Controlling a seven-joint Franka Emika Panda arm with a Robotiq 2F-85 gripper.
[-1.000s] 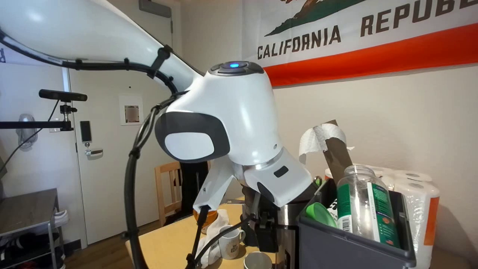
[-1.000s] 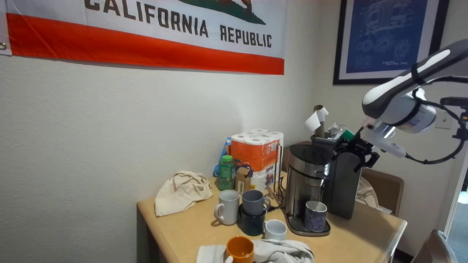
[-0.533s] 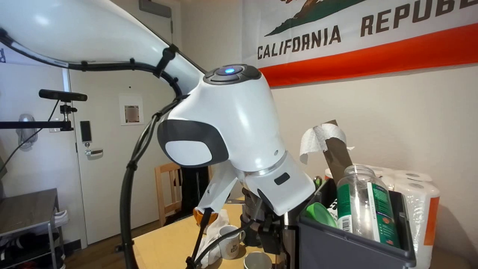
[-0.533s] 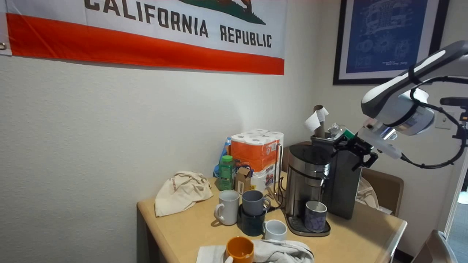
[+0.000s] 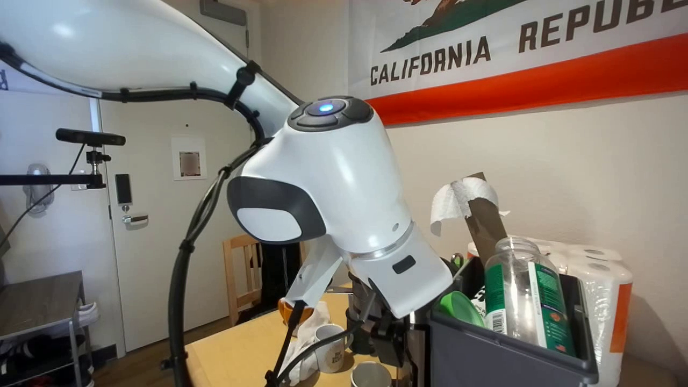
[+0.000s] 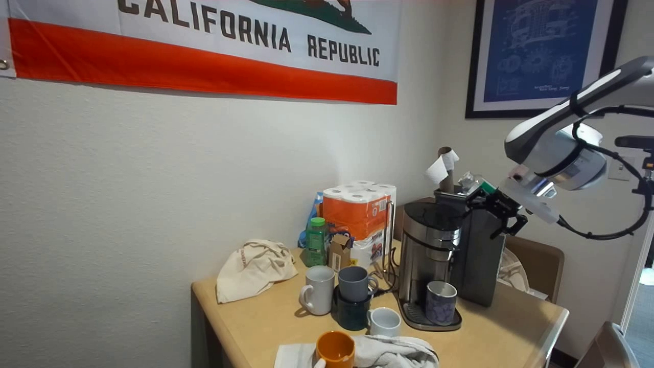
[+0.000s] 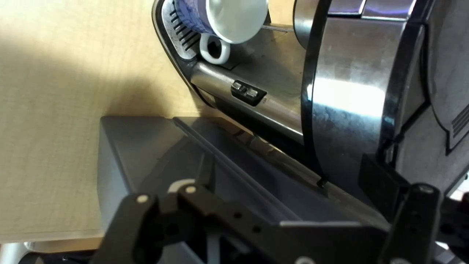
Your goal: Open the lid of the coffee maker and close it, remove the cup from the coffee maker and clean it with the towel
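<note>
The coffee maker [image 6: 426, 260], black and silver, stands upright on the table. Its black lid [image 6: 431, 215] lies flat on top, and in the wrist view the machine's curved body fills the right side. On the drip tray sits the cup [image 6: 440, 306], purple-patterned with a pale inside. The whitish towel [image 6: 396, 352] lies crumpled in front. My gripper [image 6: 485, 220] is open and empty, beside the machine's top. One finger pad [image 7: 377, 187] is close to the lid's front edge; contact cannot be told. The opposite pad [image 7: 207, 170] hangs over the grey bin [image 7: 146, 146].
That bin [image 5: 505, 355] stands close against the machine and holds a clear jar [image 5: 524, 301]. Near the tray are a white cup [image 6: 384, 323], a grey mug [image 6: 353, 286] on a dark mug [image 6: 351, 313], and a tall mug [image 6: 321, 294]. An orange mug [image 6: 334, 352] rests on the towel.
The wrist has shifted slightly and tilted, keeping my open gripper at about the same height beside the coffee maker's top. Lid, cup and towel have not moved.
</note>
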